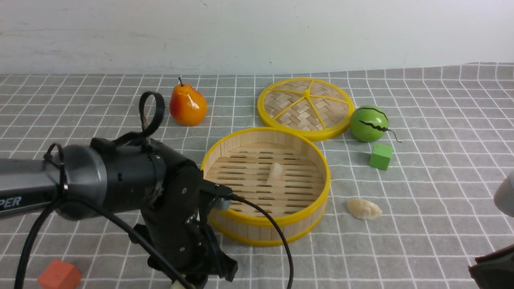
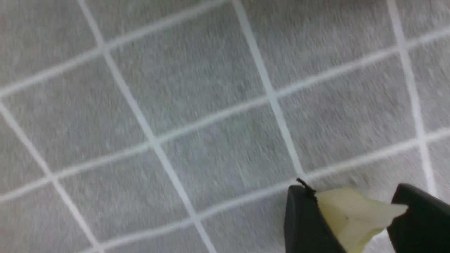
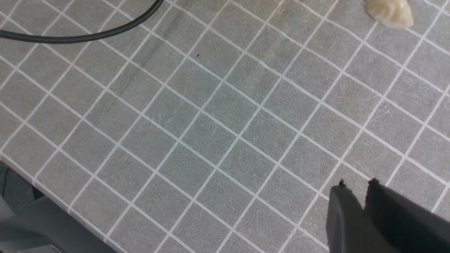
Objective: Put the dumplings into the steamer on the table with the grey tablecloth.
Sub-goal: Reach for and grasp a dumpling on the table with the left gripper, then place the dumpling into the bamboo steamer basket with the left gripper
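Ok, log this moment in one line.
left claw: gripping pale crescent dumpling | round bamboo steamer: cream dumpling inside | third dumpling: on grey checked cloth | right claw: partly open, empty

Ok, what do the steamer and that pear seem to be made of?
The steamer: pale bamboo or wood slats, matte, grain showing; its yellow rims look like smooth plastic. The pear: probably a plastic model, its orange skin glossy with sharp white highlights, though that is a guess.
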Robot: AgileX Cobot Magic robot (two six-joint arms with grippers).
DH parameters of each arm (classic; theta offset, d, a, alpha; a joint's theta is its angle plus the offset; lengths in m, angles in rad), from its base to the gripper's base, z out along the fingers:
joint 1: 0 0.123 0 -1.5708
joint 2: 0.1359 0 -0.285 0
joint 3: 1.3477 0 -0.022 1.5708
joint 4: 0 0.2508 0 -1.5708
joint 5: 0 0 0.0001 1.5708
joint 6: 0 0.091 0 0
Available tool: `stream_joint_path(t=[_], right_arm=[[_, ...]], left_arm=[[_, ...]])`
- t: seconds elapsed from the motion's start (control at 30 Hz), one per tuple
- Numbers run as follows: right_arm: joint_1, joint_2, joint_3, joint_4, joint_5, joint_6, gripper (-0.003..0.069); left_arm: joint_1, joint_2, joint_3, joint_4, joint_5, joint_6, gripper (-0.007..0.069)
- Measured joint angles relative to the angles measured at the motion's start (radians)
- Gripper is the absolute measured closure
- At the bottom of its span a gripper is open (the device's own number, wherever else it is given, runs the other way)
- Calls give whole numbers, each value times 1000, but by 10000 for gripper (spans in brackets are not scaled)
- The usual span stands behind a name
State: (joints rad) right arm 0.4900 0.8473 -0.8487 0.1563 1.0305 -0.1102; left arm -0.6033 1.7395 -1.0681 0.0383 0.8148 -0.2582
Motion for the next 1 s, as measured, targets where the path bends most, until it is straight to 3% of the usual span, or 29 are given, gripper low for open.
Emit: stream_joint_path(t=[0.23,0.5,0.8,1.0], right_arm=[[0,0,0,0,-6,0,563],[0,0,0,-5,0,76,554],[0,0,0,-107,38,162,548],[0,18,-2,-187,46,232,538]], left_arm=[[0,-31,-312,-25,68,0,328],[60,212,-664,-49,134,-3,333],[89,465,-803,-38,118,-19,335],[89,484,-824,-38,107,-33,326]])
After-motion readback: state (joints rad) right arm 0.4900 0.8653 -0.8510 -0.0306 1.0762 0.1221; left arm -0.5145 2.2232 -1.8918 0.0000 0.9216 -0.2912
